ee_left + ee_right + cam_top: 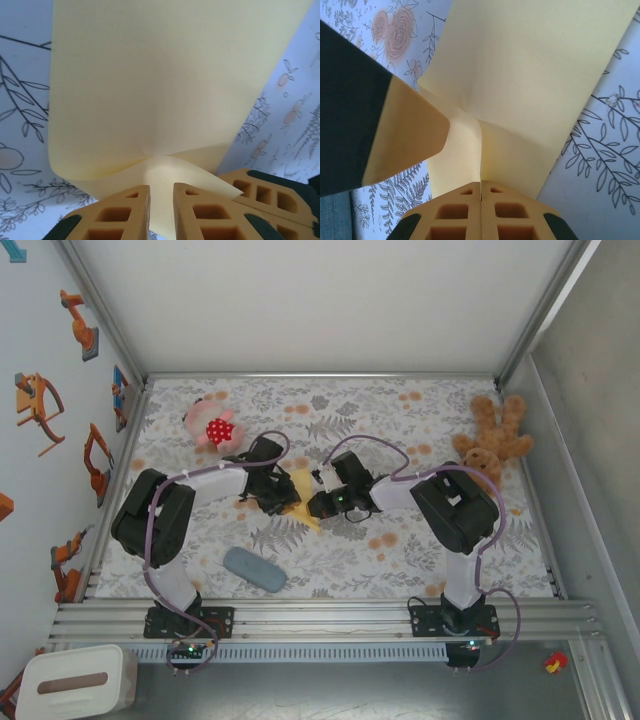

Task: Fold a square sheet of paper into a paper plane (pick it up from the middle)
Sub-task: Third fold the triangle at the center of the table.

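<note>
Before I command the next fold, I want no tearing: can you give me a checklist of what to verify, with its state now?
1. Right gripper shut on the square sheet of paper: ok.
2. Left gripper holding the sheet: cannot tell; paper runs between its fingers, which stand slightly apart.
3. Sheet untorn: ok in both wrist views.
4. Fold creased flat: not ok; the bend by the left gripper is rounded.
5. Teddy bear and grey-blue pad away from both grippers: ok.
</note>
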`<state>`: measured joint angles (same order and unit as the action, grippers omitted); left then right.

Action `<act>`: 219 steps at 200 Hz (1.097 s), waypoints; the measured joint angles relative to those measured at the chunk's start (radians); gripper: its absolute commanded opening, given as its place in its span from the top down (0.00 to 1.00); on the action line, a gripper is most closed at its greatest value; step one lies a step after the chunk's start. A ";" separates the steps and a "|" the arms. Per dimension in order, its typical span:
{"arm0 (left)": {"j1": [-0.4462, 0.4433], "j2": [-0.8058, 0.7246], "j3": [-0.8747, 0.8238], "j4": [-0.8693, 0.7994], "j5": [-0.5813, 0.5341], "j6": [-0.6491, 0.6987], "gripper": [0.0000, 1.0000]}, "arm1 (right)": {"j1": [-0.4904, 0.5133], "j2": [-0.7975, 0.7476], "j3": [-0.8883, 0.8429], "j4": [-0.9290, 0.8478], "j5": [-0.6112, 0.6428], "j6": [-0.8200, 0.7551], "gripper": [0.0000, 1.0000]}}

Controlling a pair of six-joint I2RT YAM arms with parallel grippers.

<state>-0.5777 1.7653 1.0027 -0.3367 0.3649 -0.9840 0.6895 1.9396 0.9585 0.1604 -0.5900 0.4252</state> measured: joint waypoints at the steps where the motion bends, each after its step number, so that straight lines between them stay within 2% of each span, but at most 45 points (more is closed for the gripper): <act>1: 0.000 0.000 0.000 0.001 0.000 0.000 0.80 | 0.000 0.000 0.000 0.000 0.000 0.000 0.98; 86: -0.012 -0.003 -0.023 0.032 0.017 0.000 0.81 | -0.001 0.006 0.016 -0.026 -0.003 0.006 0.98; 154: -0.012 0.025 -0.023 0.034 0.013 0.000 0.86 | -0.002 0.009 0.026 -0.044 -0.005 0.007 0.97; 186: -0.012 0.026 -0.023 0.030 0.003 0.000 0.87 | -0.003 0.009 0.028 -0.047 -0.005 0.018 0.93; 219: -0.011 0.028 -0.023 0.027 -0.003 0.000 0.88 | -0.003 -0.001 0.031 -0.052 0.000 0.052 0.83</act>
<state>-0.5884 1.7931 0.9794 -0.3099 0.3614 -0.9840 0.6865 1.9388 0.9894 0.1085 -0.5896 0.4770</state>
